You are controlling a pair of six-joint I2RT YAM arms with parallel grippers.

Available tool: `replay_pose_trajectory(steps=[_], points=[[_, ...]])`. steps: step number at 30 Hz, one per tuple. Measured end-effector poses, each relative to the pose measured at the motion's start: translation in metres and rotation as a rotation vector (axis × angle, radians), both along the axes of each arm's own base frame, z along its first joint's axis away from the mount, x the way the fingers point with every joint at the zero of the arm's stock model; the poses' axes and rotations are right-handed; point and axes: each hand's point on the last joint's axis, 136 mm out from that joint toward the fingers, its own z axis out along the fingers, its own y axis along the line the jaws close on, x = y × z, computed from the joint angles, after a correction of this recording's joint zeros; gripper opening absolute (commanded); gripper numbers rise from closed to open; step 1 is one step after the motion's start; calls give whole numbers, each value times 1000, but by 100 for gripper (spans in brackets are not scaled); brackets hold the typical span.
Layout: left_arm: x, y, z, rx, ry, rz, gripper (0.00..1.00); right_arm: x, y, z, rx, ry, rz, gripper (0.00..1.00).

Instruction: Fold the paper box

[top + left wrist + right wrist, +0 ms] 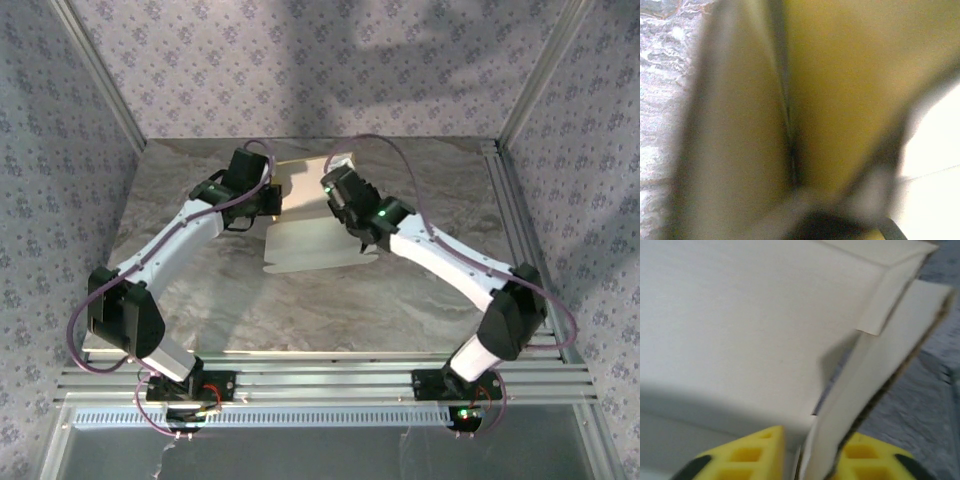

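Note:
The paper box (310, 245) lies partly folded in the middle of the table, white face up, with a flap raised at its far edge. My left gripper (272, 203) is at the box's far left edge, shut on a flap. In the left wrist view the yellow face of the paper box (840, 75) sits blurred right against the camera. My right gripper (330, 185) is at the far right corner. In the right wrist view its yellow fingers (750, 455) stand apart around an upright white flap (875, 370), with a gap on the left side.
The marble-patterned table (300, 310) has bare room in front of the box. Patterned walls close in the left, right and back. An aluminium rail (330, 375) carrying both arm bases runs along the near edge.

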Motion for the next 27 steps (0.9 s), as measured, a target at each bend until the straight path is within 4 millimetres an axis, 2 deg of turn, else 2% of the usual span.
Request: replay_pose_trajectory(steps=[4, 9, 11, 14, 16, 18, 21, 24, 27], points=[[5, 3, 1, -55, -23, -35, 0, -18, -3, 31, 204, 86, 225, 55], [3, 10, -9, -103, -13, -97, 0, -57, -33, 105, 518, 35, 488, 62], [3, 10, -10, -127, -5, -125, 0, -70, -46, 128, 611, -20, 546, 61], [3, 5, -6, -173, -13, -181, 0, -69, -65, 142, 707, -54, 573, 57], [2, -1, -5, -197, -12, -224, 0, -55, -76, 142, 766, -50, 566, 54], [-2, -7, -7, -219, -1, -271, 0, -32, -88, 134, 840, -18, 555, 52], [-4, -16, -11, -244, 18, -323, 0, -2, -90, 103, 944, 109, 567, 49], [-5, -21, -12, -263, 32, -355, 0, -5, -69, 75, 985, 256, 630, 47], [-2, -24, -7, -275, 34, -378, 0, -29, -45, 72, 993, 339, 739, 49]])
